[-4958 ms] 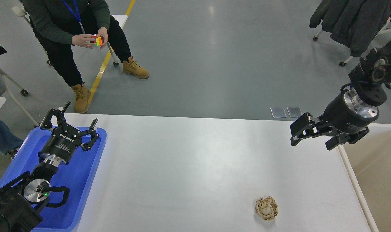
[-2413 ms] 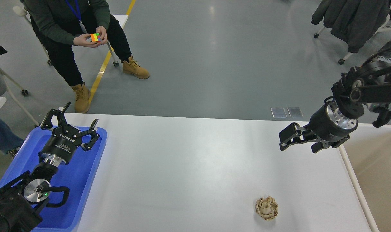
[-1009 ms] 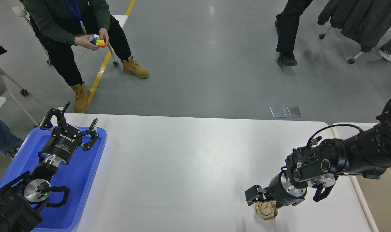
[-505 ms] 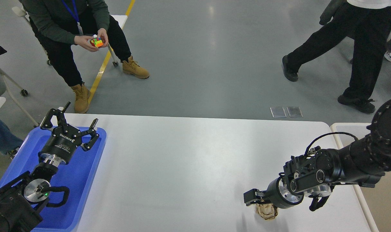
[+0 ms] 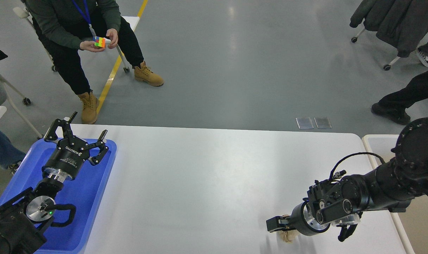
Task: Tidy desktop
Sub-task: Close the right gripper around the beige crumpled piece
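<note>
A white desktop [image 5: 207, 183] fills the lower middle of the view. Near its front right, the right gripper [image 5: 278, 226] sits low over a crumpled brown paper ball [image 5: 286, 235]; its grip cannot be told. The left gripper [image 5: 76, 135], fingers spread and empty, hovers over a blue tray [image 5: 90, 208].

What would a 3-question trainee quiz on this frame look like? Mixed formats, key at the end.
1. True or false: the left gripper hangs over the blue tray with its fingers spread.
2. Which thing is the right gripper down at? A) a crumpled brown paper ball B) a puzzle cube C) a boot
3. Fill in: the beige bin stands past the desktop's ____ edge.

Key: 1 true. 2 A: the paper ball lies near the front of the desktop, partly hidden under the gripper; whether the fingers have closed on it cannot be told. 3 right.
</note>
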